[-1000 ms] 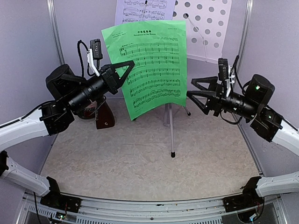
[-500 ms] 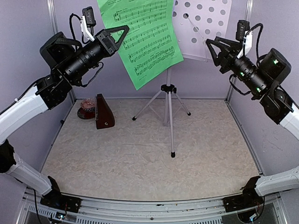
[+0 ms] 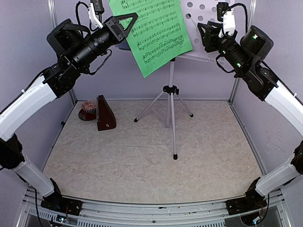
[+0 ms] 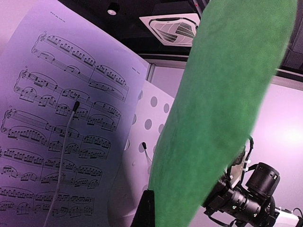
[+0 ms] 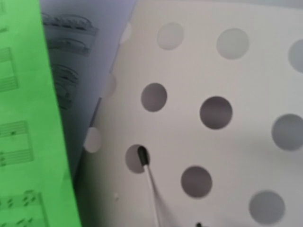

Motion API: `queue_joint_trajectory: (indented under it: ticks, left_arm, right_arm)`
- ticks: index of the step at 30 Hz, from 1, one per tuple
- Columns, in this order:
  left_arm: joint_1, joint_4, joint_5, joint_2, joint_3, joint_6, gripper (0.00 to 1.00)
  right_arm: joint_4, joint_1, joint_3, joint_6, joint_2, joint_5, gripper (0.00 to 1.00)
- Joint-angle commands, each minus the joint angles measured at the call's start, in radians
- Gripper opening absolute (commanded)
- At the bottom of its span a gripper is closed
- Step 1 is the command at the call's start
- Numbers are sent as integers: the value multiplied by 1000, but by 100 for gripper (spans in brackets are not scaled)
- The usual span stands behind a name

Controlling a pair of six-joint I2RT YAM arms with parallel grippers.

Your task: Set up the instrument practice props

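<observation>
Desk (image 5: 255,156): pale perforated panel right up close, round holes all over.
Green sheet (image 5: 23,118): running down the left edge, staves showing.
Lavender sheet (image 5: 78,52): shadowed, tucked behind the green.
Retainer wire (image 5: 152,194): black tip over a hole.

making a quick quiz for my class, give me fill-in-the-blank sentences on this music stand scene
The left arm's jaws are shut on a music sheet coloured ___. The music stand rests on ___ legs. The metronome stands on the music stand's ___ side.
Missing words: green; three; left
</observation>
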Motion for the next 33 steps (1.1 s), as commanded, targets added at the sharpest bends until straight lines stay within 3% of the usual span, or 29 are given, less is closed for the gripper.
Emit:
queue_joint_trajectory:
  ticks: [1, 10, 19, 26, 33]
  left_arm:
    - [7, 3, 13, 11, 30, 34, 0]
    - [32, 12, 11, 31, 51, 41, 0]
    - [60, 17, 20, 64, 86, 33, 0]
    - [61, 21, 24, 66, 87, 37, 0]
    - [61, 27, 25, 66, 87, 37, 0]
  right_arm:
    - [-63, -8, 91, -64, 56, 67, 38]
    - [-82, -8, 130, -81, 101, 65, 33]
    - [-86, -8, 136, -90, 107, 66, 13]
    - [-86, -8, 147, -120, 122, 110, 19]
    - [-110, -7, 169, -134, 154, 132, 16]
